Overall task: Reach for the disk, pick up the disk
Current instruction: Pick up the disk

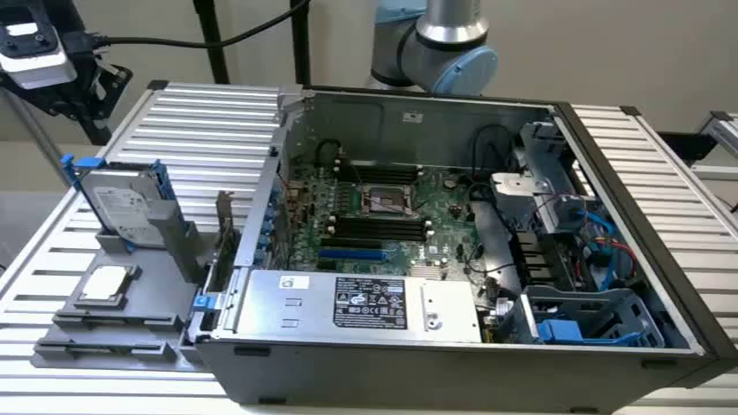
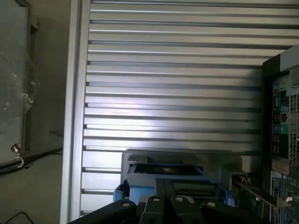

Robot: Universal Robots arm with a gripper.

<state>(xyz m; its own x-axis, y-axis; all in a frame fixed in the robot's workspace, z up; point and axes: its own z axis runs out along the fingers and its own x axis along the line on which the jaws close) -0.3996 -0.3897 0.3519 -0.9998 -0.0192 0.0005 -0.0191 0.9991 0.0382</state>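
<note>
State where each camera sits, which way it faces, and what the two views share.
Exterior view: raised above the slatted table, angled down into the open computer case; the arm shows behind the case.
Wrist view: on the wrist, looking down past the shut gripper at the upright disk, with the table beyond.
Shared: the disk, the slatted table and the computer case appear in both views.

The arm (image 1: 444,43) rises beyond the table's (image 1: 207,112) far edge, while the gripper (image 2: 164,189) points down at the table, its 2 black fingers pressed together.
</note>
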